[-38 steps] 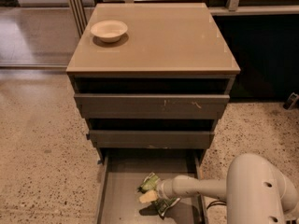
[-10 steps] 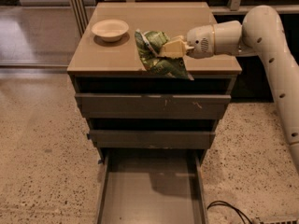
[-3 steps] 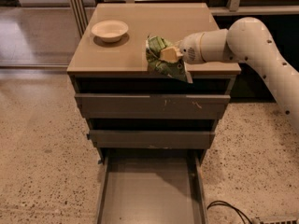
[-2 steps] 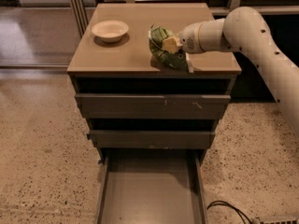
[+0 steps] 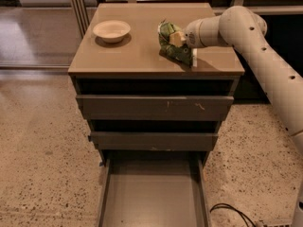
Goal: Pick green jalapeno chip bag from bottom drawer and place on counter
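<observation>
Placing step, apparently: gripper [image 5: 179, 39] pinching green jalapeno chip bag [image 5: 170, 50], fingers closed on foil, resting bag on counter [image 5: 137, 56] beside white bowl [image 5: 111, 30]; bottom drawer [image 5: 154, 195] standing open. Next: opening fingers, lifting clear.

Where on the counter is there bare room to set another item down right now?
Free on the counter: the front-left strip before the white bowl, and the middle band between bowl and green jalapeno chip bag. The bottom drawer is bare too. Crowded: the right side, where the end effector grips the bag.
</observation>
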